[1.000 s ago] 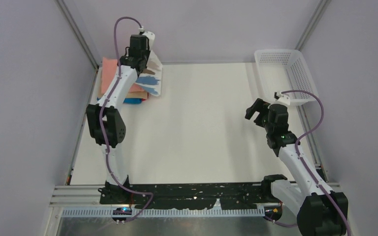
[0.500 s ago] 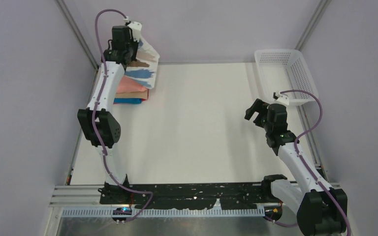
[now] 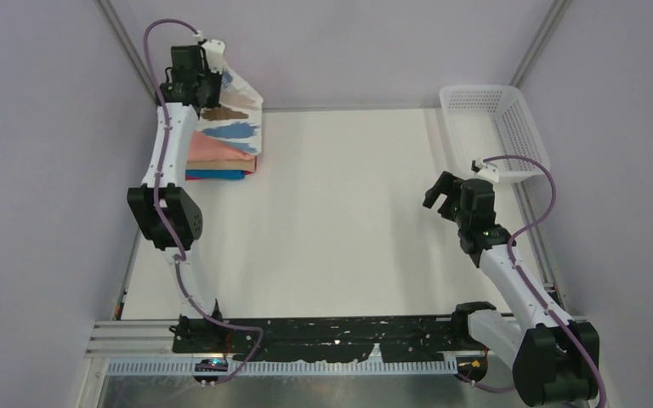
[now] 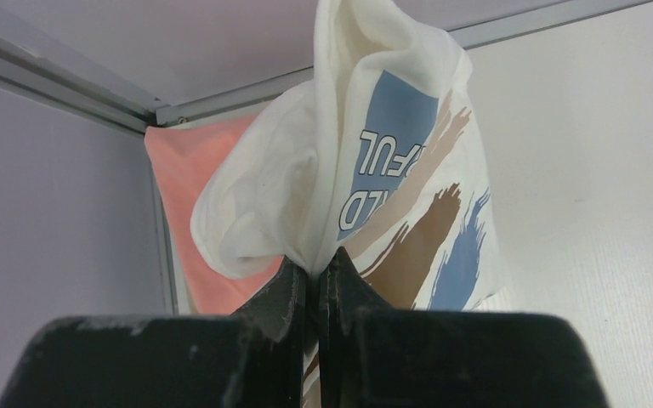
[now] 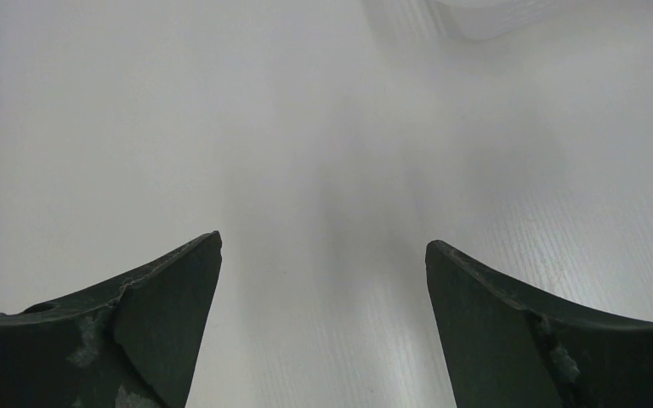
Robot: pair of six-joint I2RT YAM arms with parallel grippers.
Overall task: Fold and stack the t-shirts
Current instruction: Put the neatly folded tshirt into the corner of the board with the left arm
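While the left fingers (image 4: 302, 276) are pinched tight on a fold of the white printed t-shirt (image 4: 391, 170), we see that shirt lifted over the far left corner of the table (image 3: 340, 221). Its lower part drapes onto a folded salmon-pink t-shirt (image 3: 221, 150), which lies on a tan t-shirt (image 3: 214, 175). We see the right fingers (image 3: 440, 190) spread wide and holding nothing, above bare table near the white mesh basket (image 3: 523, 127).
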